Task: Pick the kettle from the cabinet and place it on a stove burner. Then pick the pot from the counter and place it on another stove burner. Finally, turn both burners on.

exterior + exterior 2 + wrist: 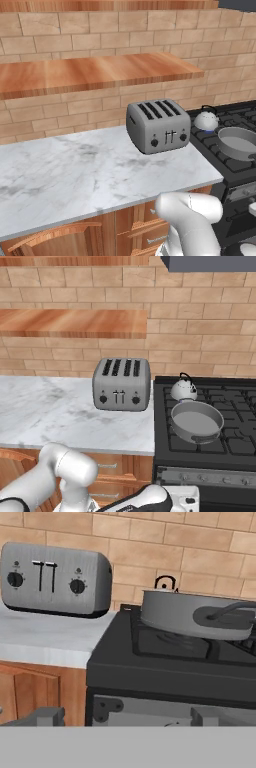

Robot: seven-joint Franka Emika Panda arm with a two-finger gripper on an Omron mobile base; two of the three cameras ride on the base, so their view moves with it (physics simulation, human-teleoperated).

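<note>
The fingers (122,717) hang spread and empty at the stove's front edge. The worktop (75,170) carries the toaster (158,125) at its stove-side edge. The pot (196,420) sits on a front burner, the kettle (183,389) (smaller) just behind it.

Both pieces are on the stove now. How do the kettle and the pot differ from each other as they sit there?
The kettle is small, domed and closed, with a thin black arched handle on top; the pot is wider, shallow and open, with a loop handle at its side. The kettle sits on a rear burner by the wall, the pot in front of it. The kettle is white, the pot grey metal, and both are upright on the black cooktop.
</note>
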